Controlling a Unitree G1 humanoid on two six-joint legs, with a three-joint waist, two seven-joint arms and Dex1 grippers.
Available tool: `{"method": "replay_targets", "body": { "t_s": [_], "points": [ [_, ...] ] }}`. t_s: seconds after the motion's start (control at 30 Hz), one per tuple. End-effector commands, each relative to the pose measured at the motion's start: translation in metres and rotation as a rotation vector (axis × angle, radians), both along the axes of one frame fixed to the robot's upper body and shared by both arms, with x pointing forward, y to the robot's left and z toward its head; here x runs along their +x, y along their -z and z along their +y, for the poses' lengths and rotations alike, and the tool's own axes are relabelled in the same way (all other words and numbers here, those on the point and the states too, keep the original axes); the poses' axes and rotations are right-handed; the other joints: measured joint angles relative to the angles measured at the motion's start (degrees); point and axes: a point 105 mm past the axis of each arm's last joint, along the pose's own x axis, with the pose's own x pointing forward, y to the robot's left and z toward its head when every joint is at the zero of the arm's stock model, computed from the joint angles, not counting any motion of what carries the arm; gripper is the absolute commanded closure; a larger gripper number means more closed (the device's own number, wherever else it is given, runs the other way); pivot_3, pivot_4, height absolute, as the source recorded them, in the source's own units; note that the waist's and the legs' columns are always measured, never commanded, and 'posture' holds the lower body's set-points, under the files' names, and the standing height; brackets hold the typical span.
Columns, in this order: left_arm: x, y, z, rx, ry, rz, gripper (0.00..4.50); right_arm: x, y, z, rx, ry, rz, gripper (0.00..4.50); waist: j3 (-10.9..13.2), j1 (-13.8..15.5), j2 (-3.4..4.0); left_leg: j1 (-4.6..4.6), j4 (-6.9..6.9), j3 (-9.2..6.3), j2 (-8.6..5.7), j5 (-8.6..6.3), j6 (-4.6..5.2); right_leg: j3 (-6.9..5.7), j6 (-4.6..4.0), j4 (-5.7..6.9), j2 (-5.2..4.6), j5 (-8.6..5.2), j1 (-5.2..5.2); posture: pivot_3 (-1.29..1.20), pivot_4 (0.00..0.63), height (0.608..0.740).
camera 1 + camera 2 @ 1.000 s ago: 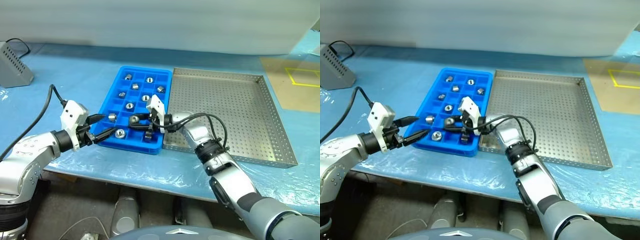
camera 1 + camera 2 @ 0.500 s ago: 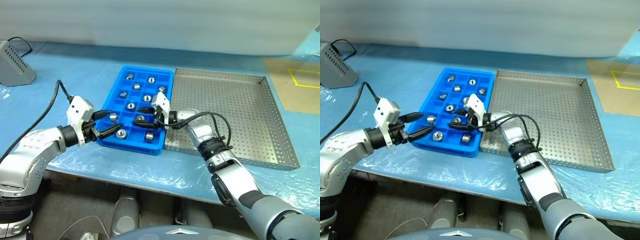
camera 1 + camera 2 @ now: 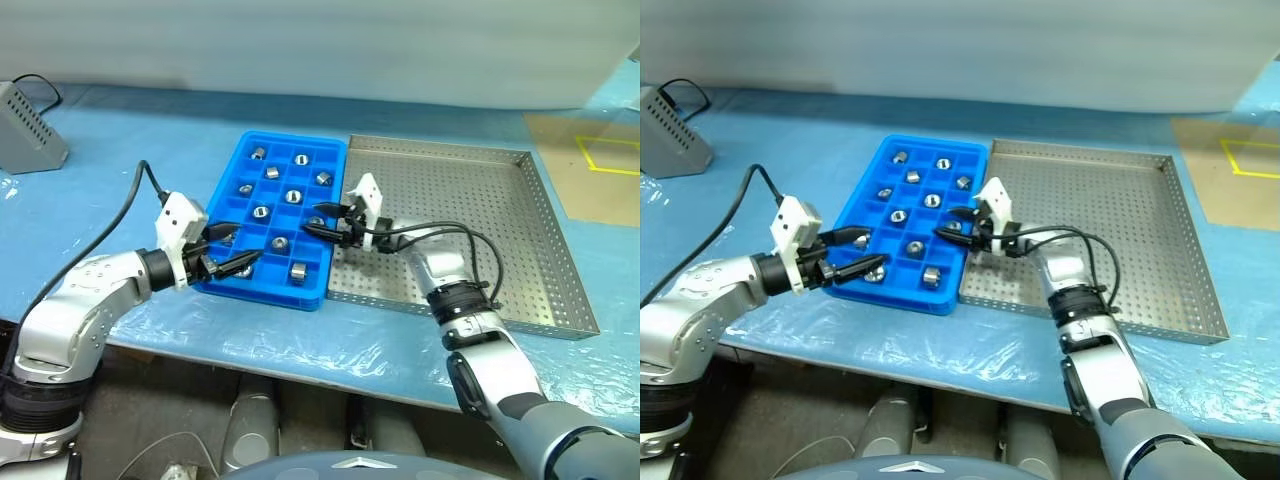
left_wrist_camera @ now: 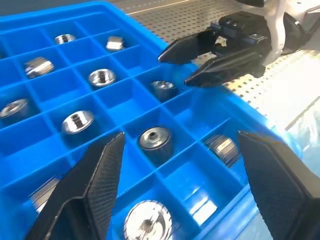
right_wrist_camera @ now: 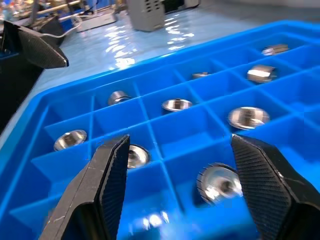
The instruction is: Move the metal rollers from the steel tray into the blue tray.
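The blue tray (image 3: 262,228) lies mid-table with several metal rollers in its compartments, such as one roller (image 3: 279,243) in the near half and another (image 4: 155,140) close to the left fingers. Against its right side lies the steel tray (image 3: 470,215), with a perforated floor. My left gripper (image 3: 240,245) is open and empty, low over the blue tray's near left corner. My right gripper (image 3: 312,218) is also open and empty. It hovers over the blue tray's right edge, just above a roller (image 5: 217,182), and its tips point at the left gripper.
A grey ribbed box (image 3: 25,125) with a black cable sits at the far left. A brown patch with yellow tape (image 3: 600,160) lies at the far right. Blue plastic sheeting covers the table, whose front edge (image 3: 300,350) runs just below the trays.
My right gripper opened and left a roller in a near compartment of the blue tray. It then drew back right to the tray's edge. My left gripper slid right, over the tray's corner.
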Motion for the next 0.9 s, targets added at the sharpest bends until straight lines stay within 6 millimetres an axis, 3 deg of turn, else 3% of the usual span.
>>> {"method": "replay_targets", "body": {
  "t_s": [0.03, 0.13, 0.23, 0.47, 0.63, 0.9],
  "points": [
    [0.014, -0.006, -0.007, -0.012, -0.025, -0.068, 0.71, 0.009, -0.027, -0.036, 0.063, 0.169, -0.097, 1.17, 0.00, -0.41, 0.00, -0.01, 0.02, 0.00, 0.00, 0.00, 0.00, 0.00, 0.00, 0.01, 0.00, 0.01, -0.01, 0.02, 0.150, 0.740],
    [0.026, -0.005, -0.014, -0.027, -0.022, -0.104, 0.71, 0.004, -0.021, -0.070, 0.040, 0.278, -0.103, 1.17, 0.00, -0.61, 0.00, 0.01, 0.04, 0.01, 0.00, 0.01, 0.01, 0.01, 0.00, 0.02, 0.01, 0.01, 0.00, -0.02, 0.150, 0.740],
    [0.034, 0.001, -0.016, -0.039, -0.005, -0.090, 0.71, -0.005, -0.015, -0.084, 0.046, 0.325, -0.068, 1.17, -0.01, -1.06, -0.01, 0.02, 0.03, 0.01, 0.02, 0.00, 0.02, 0.02, 0.01, -0.01, 0.04, 0.01, 0.00, -0.04, 0.150, 0.740],
    [0.050, 0.011, -0.025, -0.052, 0.027, -0.085, 0.71, -0.027, -0.004, -0.096, 0.030, 0.385, -0.014, 1.17, 0.00, -2.27, 0.01, 0.01, 0.07, 0.01, 0.02, -0.02, 0.06, 0.02, 0.01, -0.01, 0.05, 0.01, -0.01, -0.10, 0.150, 0.740],
    [0.053, 0.016, -0.034, -0.048, 0.076, -0.077, 0.71, -0.039, -0.009, -0.094, 0.044, 0.369, 0.001, 1.17, 0.00, -2.26, 0.01, 0.02, 0.08, 0.01, 0.01, -0.02, 0.07, 0.02, 0.01, -0.01, 0.05, 0.01, 0.01, -0.11, 0.150, 0.740],
    [0.057, 0.013, -0.033, -0.039, 0.078, -0.095, 0.71, -0.041, -0.009, -0.092, 0.047, 0.378, 0.016, 1.17, 0.00, -2.38, 0.01, 0.01, 0.09, 0.01, 0.01, -0.02, 0.08, 0.02, 0.01, -0.01, 0.04, 0.01, 0.01, -0.12, 0.150, 0.740]
  ]
}}
